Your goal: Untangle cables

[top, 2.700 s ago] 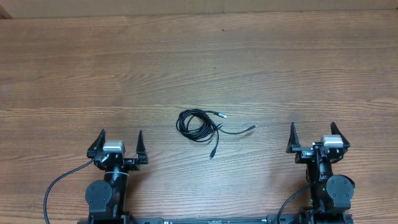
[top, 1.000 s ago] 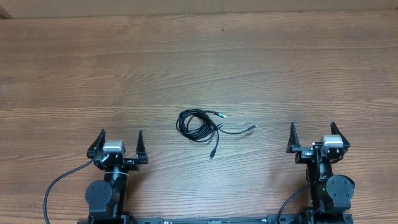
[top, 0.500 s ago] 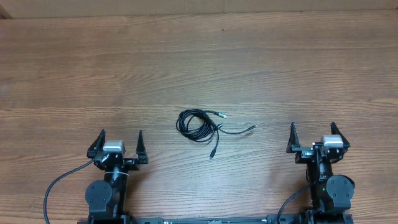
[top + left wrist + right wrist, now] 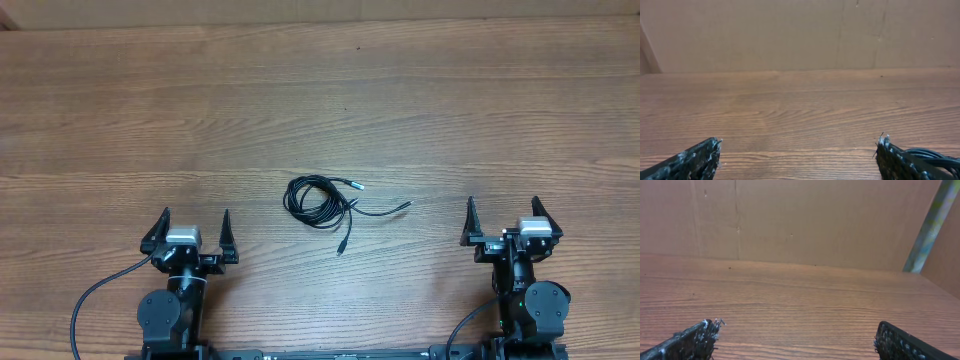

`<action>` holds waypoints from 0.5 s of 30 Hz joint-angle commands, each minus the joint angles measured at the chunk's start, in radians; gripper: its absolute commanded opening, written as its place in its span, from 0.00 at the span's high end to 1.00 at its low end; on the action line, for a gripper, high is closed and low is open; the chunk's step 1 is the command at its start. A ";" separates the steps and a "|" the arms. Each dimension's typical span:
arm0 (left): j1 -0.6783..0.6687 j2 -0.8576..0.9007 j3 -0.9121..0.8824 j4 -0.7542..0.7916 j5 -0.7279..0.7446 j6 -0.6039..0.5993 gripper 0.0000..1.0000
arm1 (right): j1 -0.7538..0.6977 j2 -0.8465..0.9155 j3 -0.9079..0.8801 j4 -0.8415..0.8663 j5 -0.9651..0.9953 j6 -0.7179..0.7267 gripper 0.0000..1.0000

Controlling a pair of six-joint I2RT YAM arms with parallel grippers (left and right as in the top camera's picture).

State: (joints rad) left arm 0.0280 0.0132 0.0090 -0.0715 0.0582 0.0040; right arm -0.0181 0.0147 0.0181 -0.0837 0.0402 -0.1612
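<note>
The cables (image 4: 318, 203) lie as a small black coiled bundle at the table's middle, with plug ends trailing right (image 4: 403, 207), down (image 4: 341, 247) and up right (image 4: 357, 184). My left gripper (image 4: 193, 222) is open and empty, to the lower left of the bundle. My right gripper (image 4: 503, 210) is open and empty, to the lower right. In the left wrist view a bit of the cables (image 4: 940, 156) shows behind the right finger, and the gripper (image 4: 799, 150) is open. The right wrist view shows only the open gripper (image 4: 800, 332) over bare wood.
A wooden table (image 4: 320, 110) fills the overhead view. A brown wall (image 4: 790, 35) stands at its far edge. A greenish pole (image 4: 930, 225) leans at the right in the right wrist view. Thick black wires (image 4: 95, 300) run from the arm bases.
</note>
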 commanded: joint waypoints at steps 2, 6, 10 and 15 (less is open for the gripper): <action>0.005 -0.002 -0.004 -0.006 -0.057 0.022 0.00 | -0.003 -0.012 -0.010 0.003 -0.005 -0.005 0.00; 0.005 -0.002 -0.004 -0.006 -0.056 0.015 0.00 | -0.003 -0.012 -0.010 0.003 -0.005 -0.005 0.00; 0.005 -0.002 -0.004 0.039 -0.007 -0.005 0.00 | -0.003 -0.012 -0.010 0.003 -0.005 -0.005 0.00; 0.005 -0.002 0.001 0.131 0.122 -0.026 0.00 | -0.003 -0.012 -0.010 0.002 -0.005 -0.005 0.00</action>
State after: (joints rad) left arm 0.0280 0.0132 0.0086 0.0357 0.0761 0.0013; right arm -0.0181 0.0147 0.0181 -0.0837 0.0402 -0.1616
